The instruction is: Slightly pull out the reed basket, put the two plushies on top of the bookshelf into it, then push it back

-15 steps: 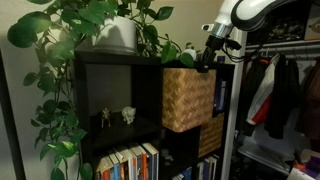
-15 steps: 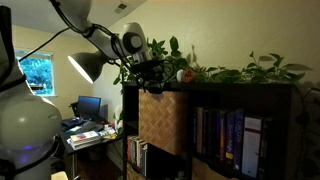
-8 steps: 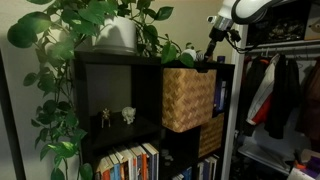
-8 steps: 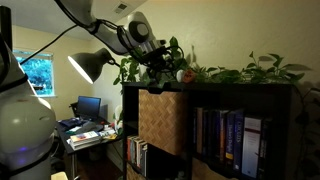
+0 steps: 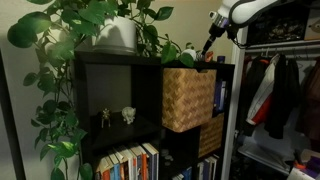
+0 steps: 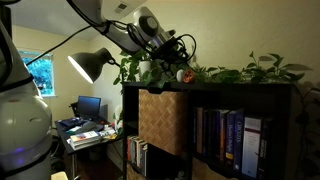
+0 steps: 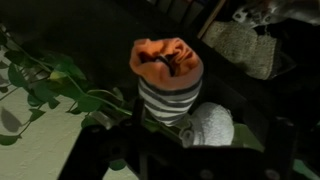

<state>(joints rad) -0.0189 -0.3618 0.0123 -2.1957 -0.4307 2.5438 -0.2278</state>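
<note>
The arm is reaching in high over the top of the bookshelf, wrist angled down, with the gripper hanging just above the shelf's top edge near the corner over the reed basket. In an exterior view the gripper is hovering among plant leaves, cables looping beside it. The fingers are spread open, and nothing is showing between them. Both plushies are sitting on the bookshelf top, not in the basket. The wrist view is looking down at a slant on the reddish-orange plushie (orange head, striped body) with the whitish plushie touching it just beside. The reddish-orange one is also showing as a small red spot just below the gripper. The reed basket is sticking out slightly from its upper compartment in both exterior views, directly under the plushies' spot. Trailing pothos leaves are crowding the shelf top right beside the toys, and a white plant pot is standing further along. A darker basket is sitting one compartment lower, two small pale figurines are in an open compartment, books are along the bottom row, and a clothes rack is hanging beside the shelf.
</note>
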